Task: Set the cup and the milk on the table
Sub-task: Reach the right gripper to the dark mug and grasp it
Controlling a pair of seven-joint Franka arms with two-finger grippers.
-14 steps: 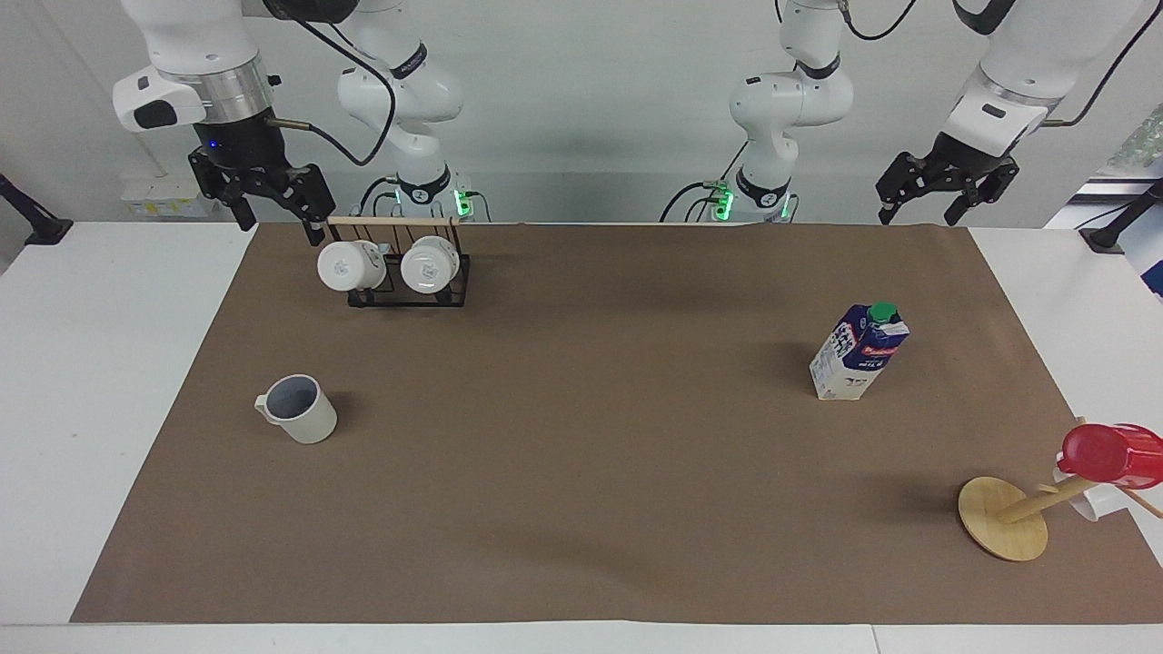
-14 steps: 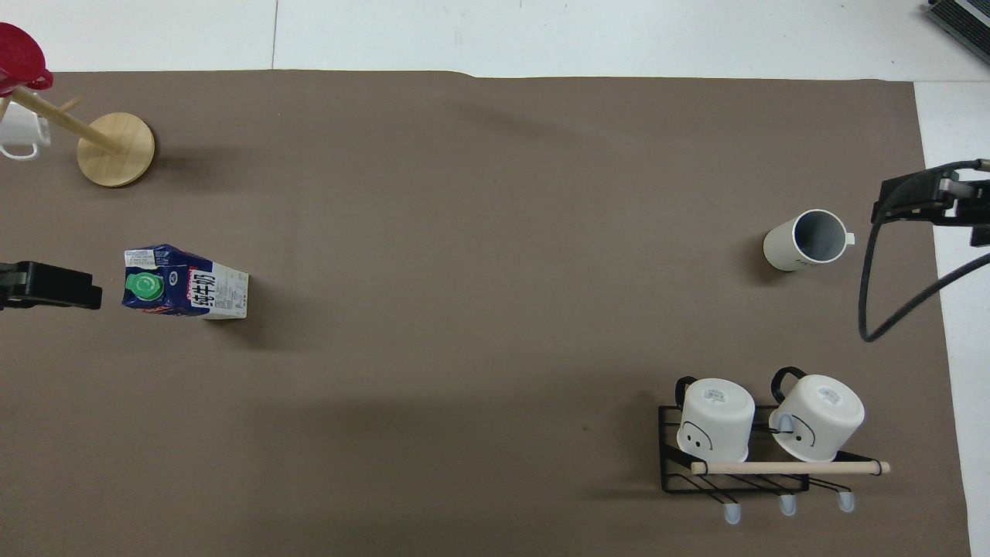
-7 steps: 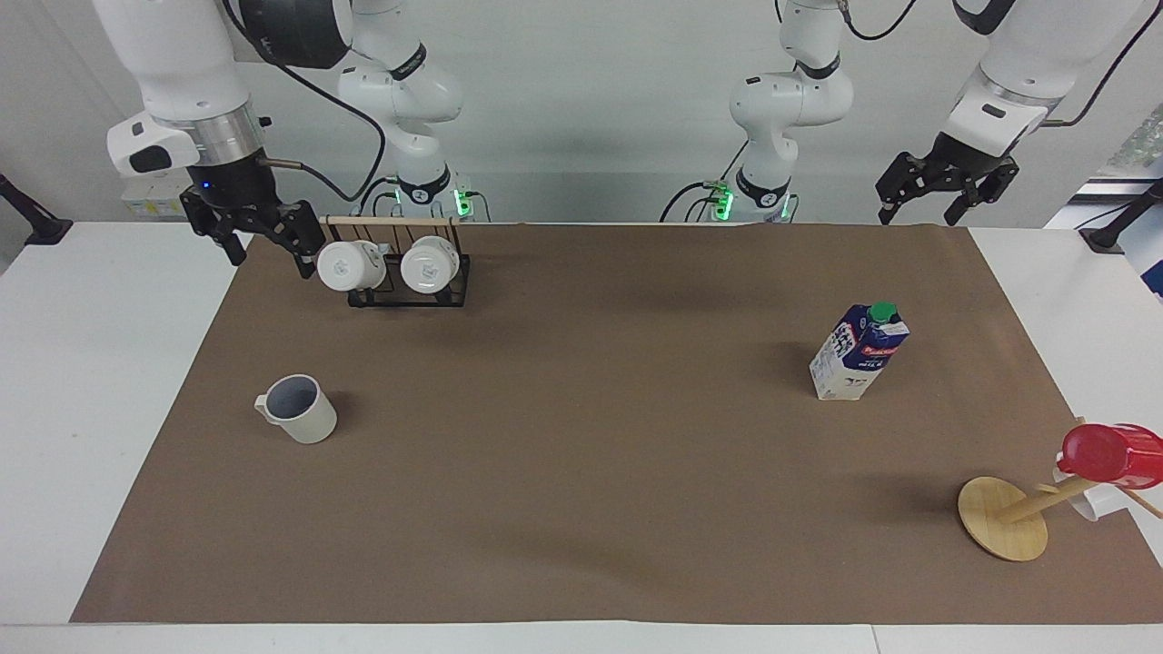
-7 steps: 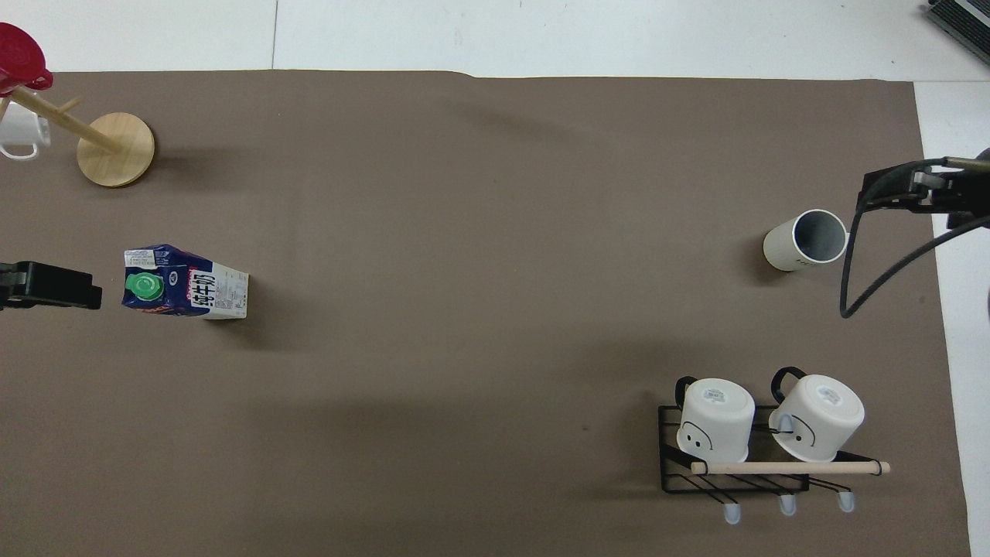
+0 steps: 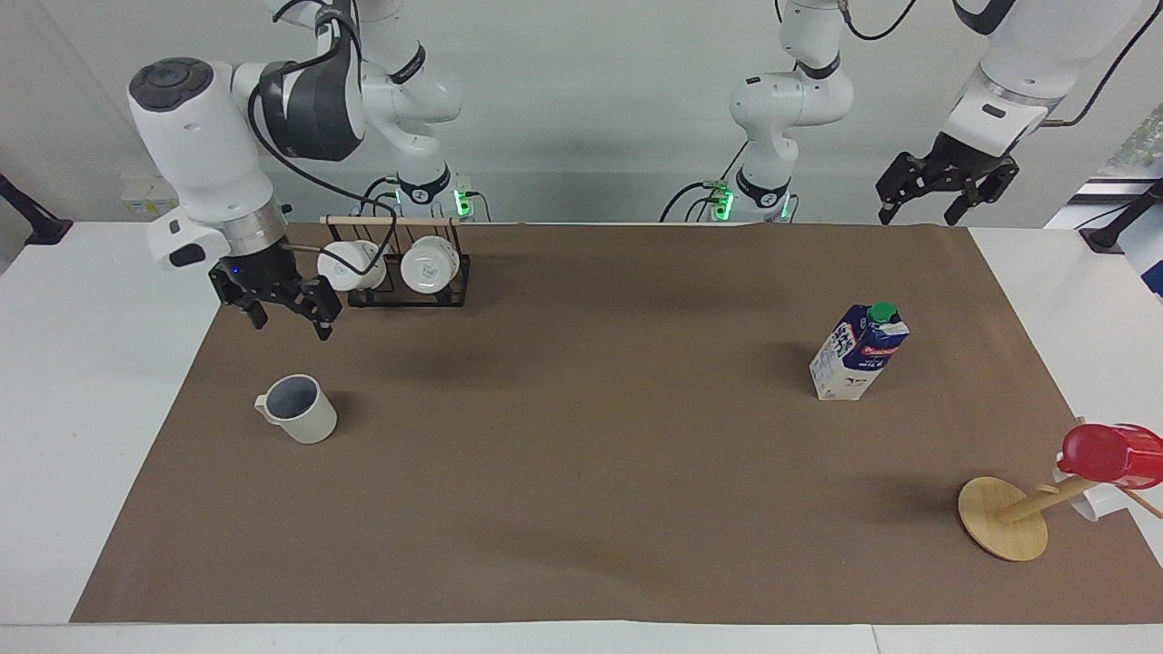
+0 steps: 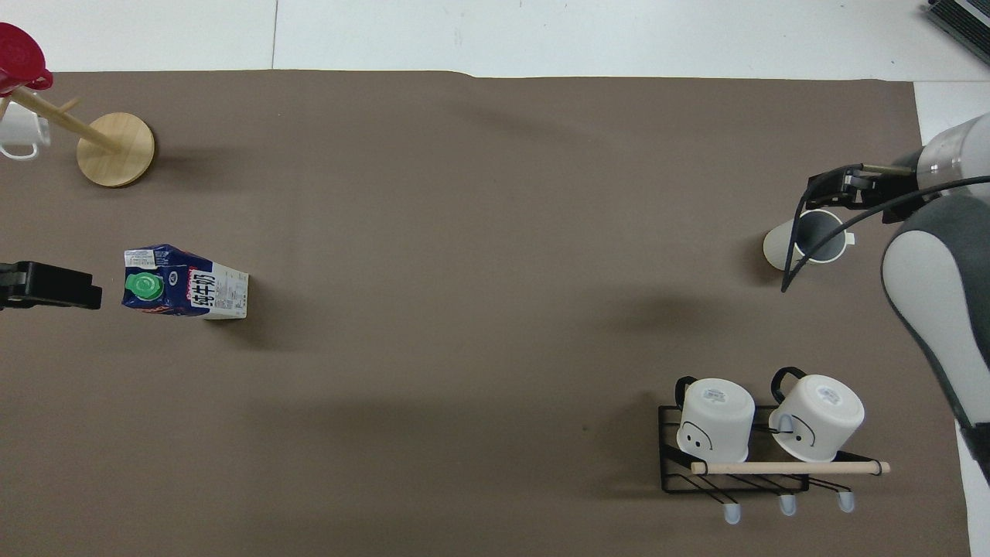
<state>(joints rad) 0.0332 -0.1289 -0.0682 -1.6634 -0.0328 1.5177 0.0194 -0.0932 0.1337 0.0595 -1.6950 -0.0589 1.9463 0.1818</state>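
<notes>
Facing view first: I see my right gripper (image 5: pixel 289 318) up in the air over the brown sheet (image 5: pixel 581 509), above the cup (image 5: pixel 298 409) and clear of it, with the fingers spread apart and nothing between them. From overhead the same gripper (image 6: pixel 831 189) overlaps the cup's rim (image 6: pixel 804 240), but the facing view shows a clear gap, so no contact.

The cup stands upright on the sheet toward the right arm's end of the table (image 5: pixel 73 381), mouth up, grey-blue inside showing, handle turned toward the table's edge. It is farther from the robots than the black wire rack (image 5: pixel 409 282), where two white mugs (image 5: pixel 427 263) rest upside down beside a wooden bar.

The milk carton (image 5: pixel 859 354) stands upright on the sheet toward the left arm's end, green cap on top, well apart from the cup. My left gripper (image 5: pixel 945 195) waits, raised at the left arm's end of the sheet, fingers spread and empty.

At the left arm's end, farther from the robots than the milk, a wooden mug tree (image 5: pixel 1004 518) carries a red cup (image 5: pixel 1108 454).
</notes>
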